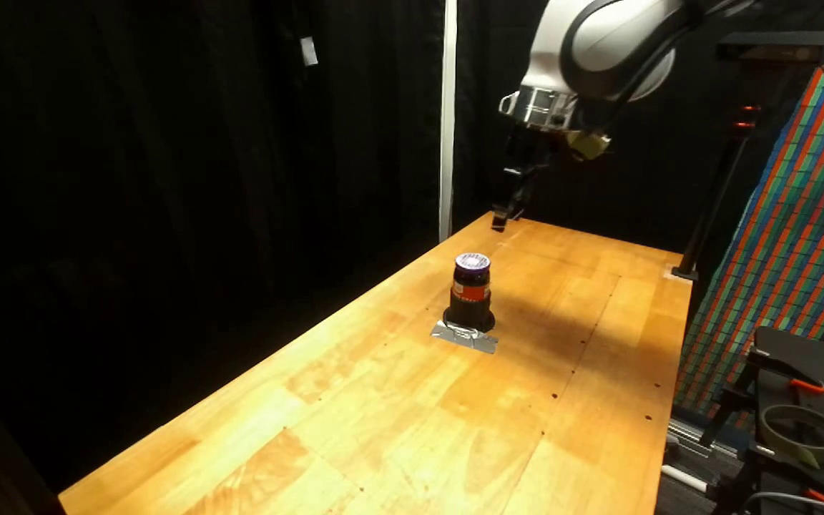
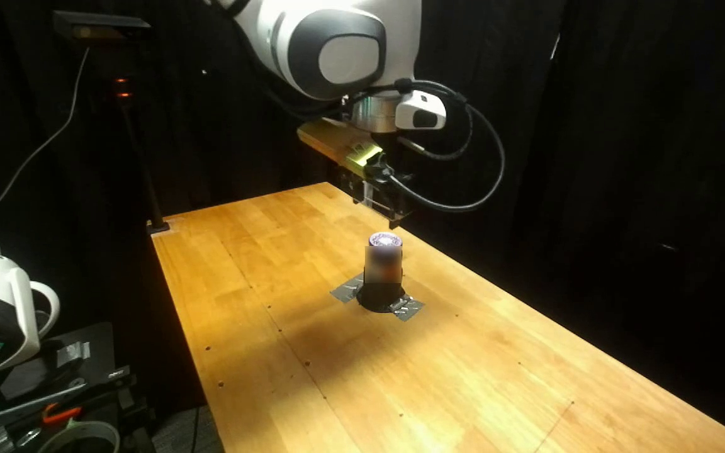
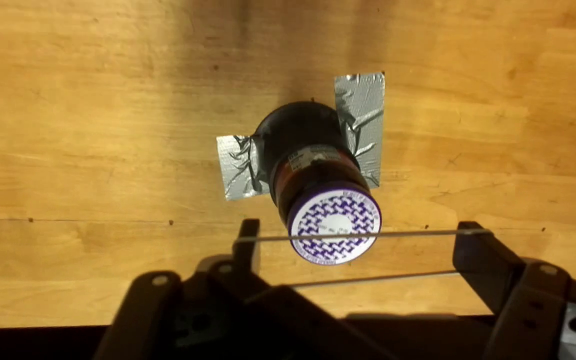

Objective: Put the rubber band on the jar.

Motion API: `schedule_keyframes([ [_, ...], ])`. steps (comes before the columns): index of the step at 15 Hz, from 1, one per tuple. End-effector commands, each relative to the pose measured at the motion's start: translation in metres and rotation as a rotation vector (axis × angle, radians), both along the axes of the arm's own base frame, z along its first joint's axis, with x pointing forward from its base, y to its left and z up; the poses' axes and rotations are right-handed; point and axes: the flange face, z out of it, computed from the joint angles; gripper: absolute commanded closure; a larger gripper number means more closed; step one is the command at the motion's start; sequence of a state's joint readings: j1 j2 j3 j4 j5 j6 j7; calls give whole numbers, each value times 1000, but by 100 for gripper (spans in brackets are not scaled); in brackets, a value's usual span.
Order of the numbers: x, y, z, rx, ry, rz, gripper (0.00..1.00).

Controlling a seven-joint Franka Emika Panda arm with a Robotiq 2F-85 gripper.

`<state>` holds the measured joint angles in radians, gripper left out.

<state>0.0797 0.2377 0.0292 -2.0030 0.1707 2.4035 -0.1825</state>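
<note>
A gripper [image 3: 359,235] holds its fingers [image 3: 483,262] wide apart, a rubber band [image 3: 418,233] stretched between them, above a wooden table [image 3: 93,165]. The jar [image 3: 323,181], topped by a purple-and-white lid [image 3: 335,222], stands upright on a dark base [image 3: 293,122] taped down with silver strips [image 3: 368,110]. In both exterior views, the fingers stand clear of the jar, near its top.
</note>
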Motion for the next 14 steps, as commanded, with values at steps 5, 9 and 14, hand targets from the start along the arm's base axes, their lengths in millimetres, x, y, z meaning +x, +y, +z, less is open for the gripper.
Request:
schedule_keyframes([
  [5, 96, 19, -50, 41, -2, 16, 0],
  [9, 110, 22, -76, 53, 57, 22, 0],
  [14, 111, 29, -92, 15, 187, 12, 0],
])
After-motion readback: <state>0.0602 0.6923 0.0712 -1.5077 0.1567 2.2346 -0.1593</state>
